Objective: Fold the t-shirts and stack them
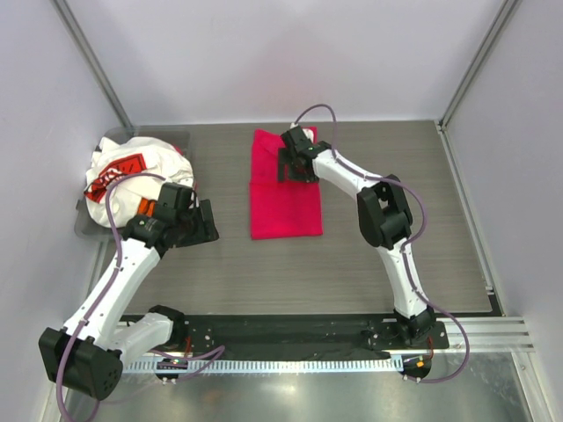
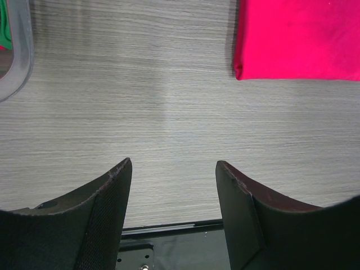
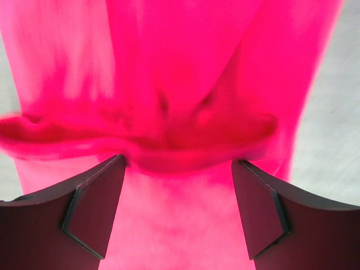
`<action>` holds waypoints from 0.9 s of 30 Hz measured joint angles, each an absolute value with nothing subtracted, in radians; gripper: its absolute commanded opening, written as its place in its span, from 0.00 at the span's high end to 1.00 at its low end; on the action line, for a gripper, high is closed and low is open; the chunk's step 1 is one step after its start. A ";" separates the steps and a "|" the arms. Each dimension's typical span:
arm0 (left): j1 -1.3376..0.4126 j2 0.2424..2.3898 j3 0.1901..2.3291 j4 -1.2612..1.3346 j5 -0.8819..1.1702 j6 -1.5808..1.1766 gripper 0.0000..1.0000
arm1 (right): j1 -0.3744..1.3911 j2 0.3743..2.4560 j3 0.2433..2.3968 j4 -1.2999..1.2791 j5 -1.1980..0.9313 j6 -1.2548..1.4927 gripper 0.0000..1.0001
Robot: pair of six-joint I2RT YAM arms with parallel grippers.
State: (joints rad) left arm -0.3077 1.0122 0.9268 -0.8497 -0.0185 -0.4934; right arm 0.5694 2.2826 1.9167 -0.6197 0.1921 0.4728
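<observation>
We find magenta t-shirt point(image 1: 286, 198) flat on worktop point(image 1: 229, 272), centre, folded to a long strip. R end effector point(image 3: 179, 163) sits over its far half, fingers apart, facing a raised crease; presumably set to pinch it for next fold. L end effector point(image 2: 173, 166) open, parked clear beside grey bin point(image 2: 19, 56), where white printed t-shirt point(image 1: 132, 167) waits. No stack yet.

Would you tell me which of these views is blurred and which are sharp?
Right wrist view: the red shirt is smeared with blur, the fingers crisp. Left wrist view: table grain sharp. Top view: sharp, evenly lit.
</observation>
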 measured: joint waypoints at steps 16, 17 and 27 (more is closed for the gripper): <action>-0.308 1.051 0.923 -0.838 0.007 -0.506 0.36 | 0.376 2.106 1.676 -0.572 0.188 0.497 0.19; -0.308 1.065 0.918 -0.824 0.024 -0.518 0.36 | 0.384 2.038 1.583 -0.563 0.170 0.504 0.19; -0.308 1.135 0.829 -0.658 0.158 -0.641 0.39 | 0.409 1.655 0.972 -0.314 -0.090 0.647 0.29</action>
